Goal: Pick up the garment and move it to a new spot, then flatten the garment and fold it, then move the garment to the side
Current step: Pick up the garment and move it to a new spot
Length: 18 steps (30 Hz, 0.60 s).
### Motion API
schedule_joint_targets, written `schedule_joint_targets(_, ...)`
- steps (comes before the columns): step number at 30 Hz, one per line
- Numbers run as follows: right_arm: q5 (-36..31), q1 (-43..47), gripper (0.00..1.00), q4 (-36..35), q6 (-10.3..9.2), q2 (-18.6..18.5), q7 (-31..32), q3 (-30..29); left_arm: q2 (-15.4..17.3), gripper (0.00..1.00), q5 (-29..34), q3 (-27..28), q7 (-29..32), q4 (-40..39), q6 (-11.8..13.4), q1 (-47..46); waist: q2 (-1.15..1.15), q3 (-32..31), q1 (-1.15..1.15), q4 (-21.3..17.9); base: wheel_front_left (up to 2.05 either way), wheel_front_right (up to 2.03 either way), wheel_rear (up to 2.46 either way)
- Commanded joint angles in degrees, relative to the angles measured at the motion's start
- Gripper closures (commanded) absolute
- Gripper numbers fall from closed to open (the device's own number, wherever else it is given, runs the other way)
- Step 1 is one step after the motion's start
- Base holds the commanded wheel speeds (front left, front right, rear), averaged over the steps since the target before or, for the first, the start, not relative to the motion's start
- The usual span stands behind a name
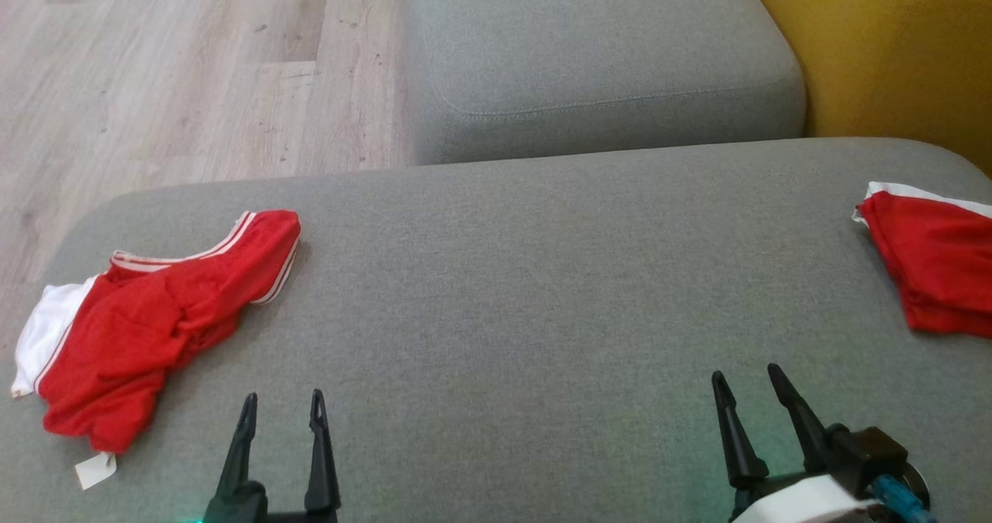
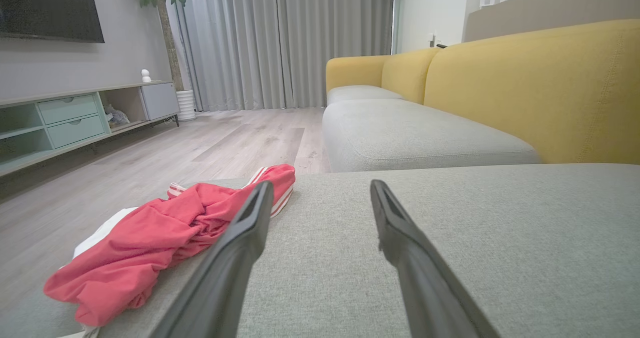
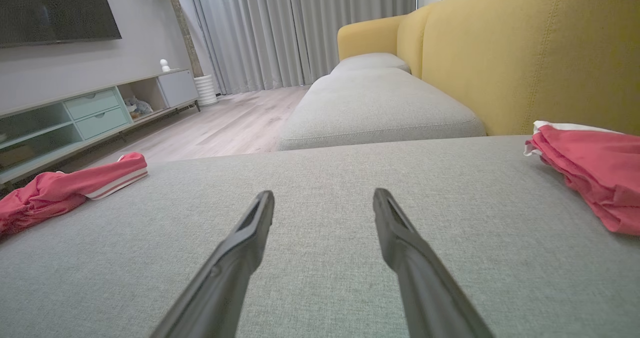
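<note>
A crumpled red garment [image 1: 147, 321] with white stripes and a white panel lies at the left end of the grey cushion [image 1: 511, 290]; it shows too as the red garment [image 2: 165, 233] and the red garment [image 3: 60, 190]. My left gripper [image 1: 283, 403] stands open just right of it, above the cushion, holding nothing. My right gripper [image 1: 748, 377] is open near the front right, empty. In the wrist views the left gripper [image 2: 320, 190] and right gripper [image 3: 322, 200] show spread fingers over bare fabric.
A second red and white piece of clothing [image 1: 934, 259] lies at the cushion's right edge, seen also as the red clothing [image 3: 590, 170]. Another grey seat cushion [image 1: 597, 50] lies beyond. A yellow backrest [image 1: 891, 43] rises at right; wood floor [image 1: 155, 66] is at left.
</note>
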Motion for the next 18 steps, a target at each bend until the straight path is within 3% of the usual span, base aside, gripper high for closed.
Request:
schedule_joint_targets(1, -0.5, -1.9, 0.00, -2.2, -0.04, 0.0, -0.6, 1.4, 0.0, 0.00, 0.4, 2.1, -0.1, -1.5, -0.1, -2.0, 0.00, 0.0, 0.00, 0.0, 0.00, 0.00, 0.00)
schedule_joint_targets(11, -1.0, -1.5, 0.00, -1.9, -0.04, 0.3, -0.6, 0.6, 0.0, 0.00, 0.4, 2.4, -0.1, -1.3, -0.2, -2.3, 0.00, 0.2, 0.00, 1.1, 0.00, 0.00, 0.00)
schedule_joint_targets(18, -1.2, -2.0, 0.00, -1.9, -0.04, 0.5, -0.6, 0.6, 0.0, 0.00, 0.2, 3.4, -0.1, -2.2, 0.6, -2.4, 0.00, 1.3, 0.00, 5.7, 0.00, 0.00, 0.00)
